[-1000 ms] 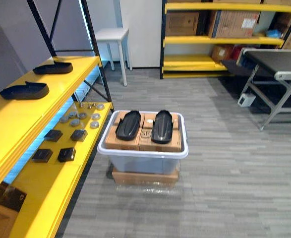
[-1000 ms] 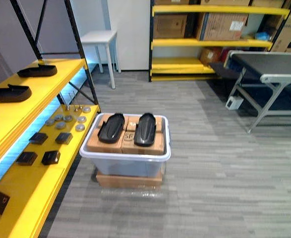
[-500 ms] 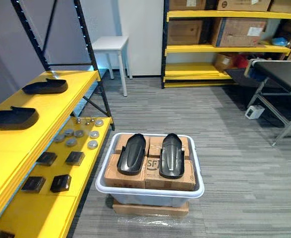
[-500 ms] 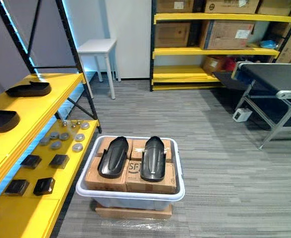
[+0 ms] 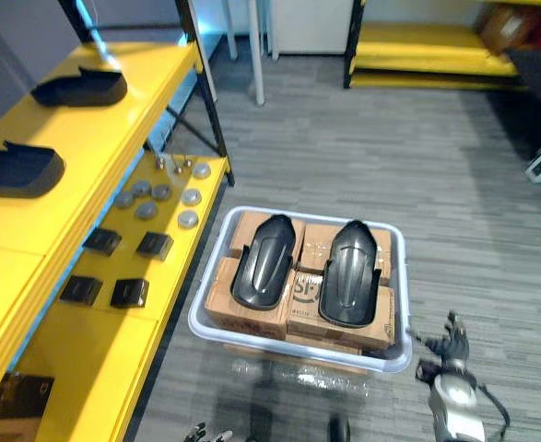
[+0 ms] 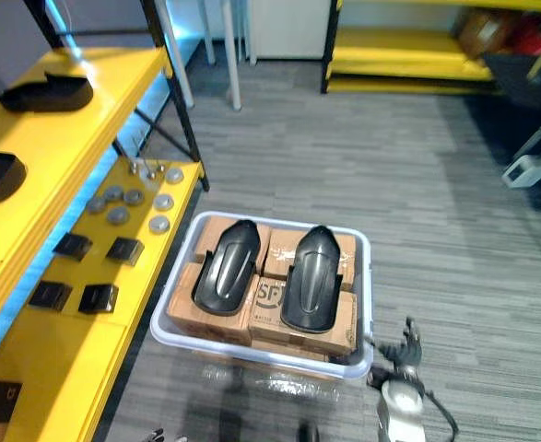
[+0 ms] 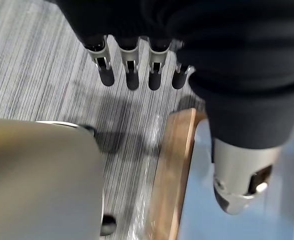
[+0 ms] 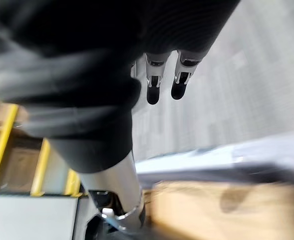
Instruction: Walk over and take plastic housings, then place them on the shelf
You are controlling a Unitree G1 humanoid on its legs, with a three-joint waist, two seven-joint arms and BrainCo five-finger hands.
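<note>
On the left hand [image 7: 222, 60], silver dark-tipped fingers [image 7: 131, 75] straight and slightly apart, holding nothing, thumb [image 7: 237, 185] off to one side. Just past them, grey striped floor [image 7: 51, 65] and the edge of a flat brown cardboard box [image 7: 174, 170] under the tub.

On the right hand [image 5: 449, 346], fingers [image 8: 154, 87] likewise straight and loose, empty, right beside the tub's near right corner; touching it or not, cannot tell.

Ahead of the left hand, a translucent plastic tub with a white rim [image 5: 210, 336], packed with brown cardboard cartons [image 5: 247, 308]. On top of the cartons, lying lengthwise side by side, two glossy black plastic housings: left housing [image 5: 263, 262] and right housing [image 5: 348, 273], close together, not touching.

To the robot's left, a yellow shelf unit with black uprights [image 5: 210, 120]. On its upper board [image 5: 113, 129], two more black housings, a far one [image 5: 78, 87] and a near one [image 5: 17, 170], well apart. On its lower board [image 5: 76, 368], four small black square blocks [image 5: 129, 293] and, beyond them, a cluster of grey round discs [image 5: 145, 210].

Farther off, a white table leg [image 5: 254, 55] and a low yellow rack [image 5: 427, 46] at the far wall.
</note>
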